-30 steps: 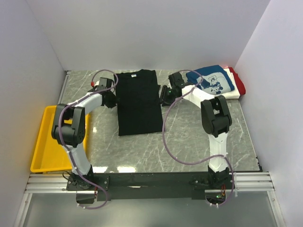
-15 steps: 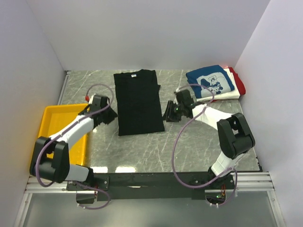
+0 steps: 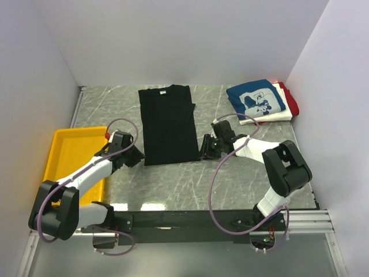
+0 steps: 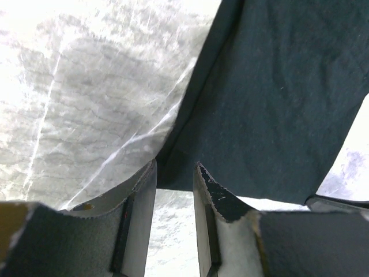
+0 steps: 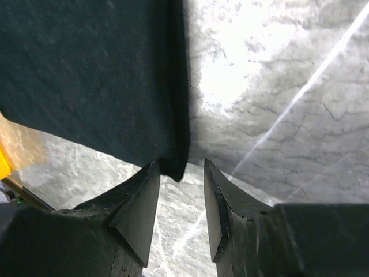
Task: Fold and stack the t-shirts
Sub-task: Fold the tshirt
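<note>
Both sets of jaws parted, gripping nothing: left gripper (image 4: 174, 173) faces the black t-shirt (image 3: 168, 124) at its near-left hem corner, right gripper (image 5: 181, 167) at its near-right (equally close). It lies on the table (image 3: 242, 173), long axis running away from them.

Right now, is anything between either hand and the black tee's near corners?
Nothing visible. The left hand sits at the near-left corner of the black tee and the right hand at its near-right corner, both with jaws apart. Only bare table lies around those corners; the yellow tray is off to the left.
</note>
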`<state>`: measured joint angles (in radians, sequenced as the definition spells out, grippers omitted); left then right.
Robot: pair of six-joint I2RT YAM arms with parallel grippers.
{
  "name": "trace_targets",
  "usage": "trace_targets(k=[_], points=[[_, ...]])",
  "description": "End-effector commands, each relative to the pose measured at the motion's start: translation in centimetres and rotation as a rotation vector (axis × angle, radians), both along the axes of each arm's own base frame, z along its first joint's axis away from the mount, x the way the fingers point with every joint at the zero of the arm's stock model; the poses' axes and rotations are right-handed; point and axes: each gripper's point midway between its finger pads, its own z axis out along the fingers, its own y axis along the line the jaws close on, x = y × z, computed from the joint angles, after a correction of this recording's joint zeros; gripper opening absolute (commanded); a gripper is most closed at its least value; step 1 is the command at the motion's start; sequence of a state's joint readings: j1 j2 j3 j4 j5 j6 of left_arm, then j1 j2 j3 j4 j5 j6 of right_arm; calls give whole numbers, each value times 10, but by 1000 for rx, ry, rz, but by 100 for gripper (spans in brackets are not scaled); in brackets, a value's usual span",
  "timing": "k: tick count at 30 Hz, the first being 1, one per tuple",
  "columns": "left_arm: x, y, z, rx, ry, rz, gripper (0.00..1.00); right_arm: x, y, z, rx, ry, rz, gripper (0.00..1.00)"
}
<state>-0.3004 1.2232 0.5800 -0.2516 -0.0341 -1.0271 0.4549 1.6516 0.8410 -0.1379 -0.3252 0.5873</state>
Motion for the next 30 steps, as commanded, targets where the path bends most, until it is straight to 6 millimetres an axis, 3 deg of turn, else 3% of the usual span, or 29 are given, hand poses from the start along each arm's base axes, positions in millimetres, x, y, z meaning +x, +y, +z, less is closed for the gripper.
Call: trace_targets(k=[1, 17, 23, 27, 29, 30], points=[[3, -8, 7, -41, -41, -11, 37, 9, 8, 18, 52, -74, -3, 44], [-17, -18, -23, -5, 46, -14, 42, -3, 15, 1, 102, -9, -1, 42], [-16, -21, -31, -4, 51, -3, 40, -3, 20, -4, 125, -6, 3, 34], [-12, -21, -35, 11, 49, 5, 22, -1, 24, -8, 135, 8, 5, 23], [-11, -21, -37, 18, 48, 4, 15, 0, 26, -9, 142, 15, 6, 13], [-10, -21, -36, 22, 45, 2, 6, 2, 27, -8, 144, 13, 8, 9]])
